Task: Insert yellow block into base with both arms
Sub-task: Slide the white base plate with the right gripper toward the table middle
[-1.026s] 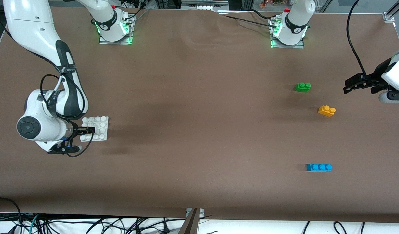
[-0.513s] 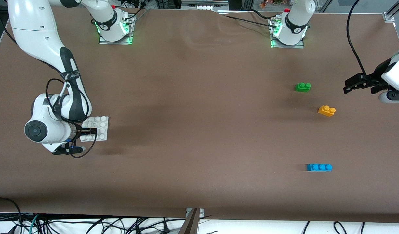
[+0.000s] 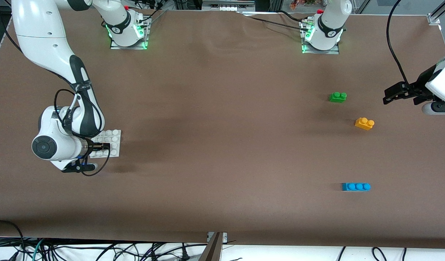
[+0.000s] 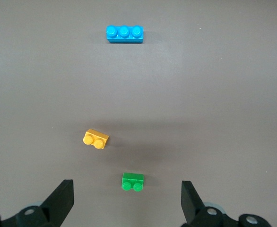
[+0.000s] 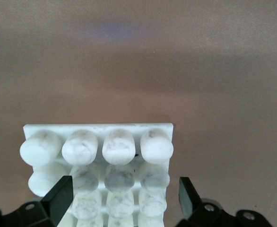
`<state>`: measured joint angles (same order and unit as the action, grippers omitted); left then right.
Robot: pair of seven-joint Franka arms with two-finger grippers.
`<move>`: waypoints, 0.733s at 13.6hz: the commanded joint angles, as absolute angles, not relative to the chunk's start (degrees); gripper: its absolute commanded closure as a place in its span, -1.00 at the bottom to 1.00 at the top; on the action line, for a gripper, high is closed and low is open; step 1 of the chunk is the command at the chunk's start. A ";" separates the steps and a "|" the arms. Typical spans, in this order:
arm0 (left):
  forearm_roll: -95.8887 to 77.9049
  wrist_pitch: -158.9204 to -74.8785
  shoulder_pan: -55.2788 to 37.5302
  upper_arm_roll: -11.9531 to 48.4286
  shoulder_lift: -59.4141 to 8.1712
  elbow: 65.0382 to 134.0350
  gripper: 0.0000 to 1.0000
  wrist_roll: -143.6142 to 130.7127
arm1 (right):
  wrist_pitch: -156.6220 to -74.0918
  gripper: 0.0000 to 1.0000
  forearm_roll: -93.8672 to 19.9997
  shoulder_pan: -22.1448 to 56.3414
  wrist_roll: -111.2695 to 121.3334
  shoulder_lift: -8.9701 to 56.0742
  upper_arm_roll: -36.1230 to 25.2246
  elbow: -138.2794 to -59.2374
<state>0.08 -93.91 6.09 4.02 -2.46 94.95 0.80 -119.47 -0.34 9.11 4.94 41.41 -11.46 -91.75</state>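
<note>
The right arm has swung a little toward the middle of the table since a second ago, its wrist now sitting closer over the base, while the left arm waits unmoved at its own end and none of the bricks has shifted. Two arms stand at the brown table, and on it lie one base and three bricks. The base, a white plate with a four-by-four grid of studs, rests flat toward the right arm's end; the right gripper is low over its edge, fingers spread apart on either side of the stud rows without clamping them. The blue brick, with three studs, lies nearest the front camera. The yellow block sits untouched on the table toward the left arm's end, between the blue brick and the green brick. The left gripper hovers over that end, its fingers wide apart and holding nothing.
</note>
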 commanded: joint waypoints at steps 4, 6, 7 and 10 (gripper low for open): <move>-0.88 -93.87 6.77 4.31 -2.64 94.22 -1.00 2.29 | -119.88 -0.99 -0.97 9.58 3.69 41.22 -11.43 -92.37; -0.88 -93.87 6.77 4.31 -2.64 94.22 -1.00 2.29 | -119.97 -0.99 -1.05 9.67 3.43 41.66 -11.34 -92.37; -0.88 -93.87 6.77 4.31 -2.64 94.22 -1.00 2.29 | -120.14 -0.99 -1.05 9.75 2.99 42.01 -11.34 -92.37; -0.88 -93.87 6.77 4.31 -2.64 94.22 -1.00 2.29 | -120.32 -0.99 -1.05 10.20 2.99 43.07 -11.34 -92.37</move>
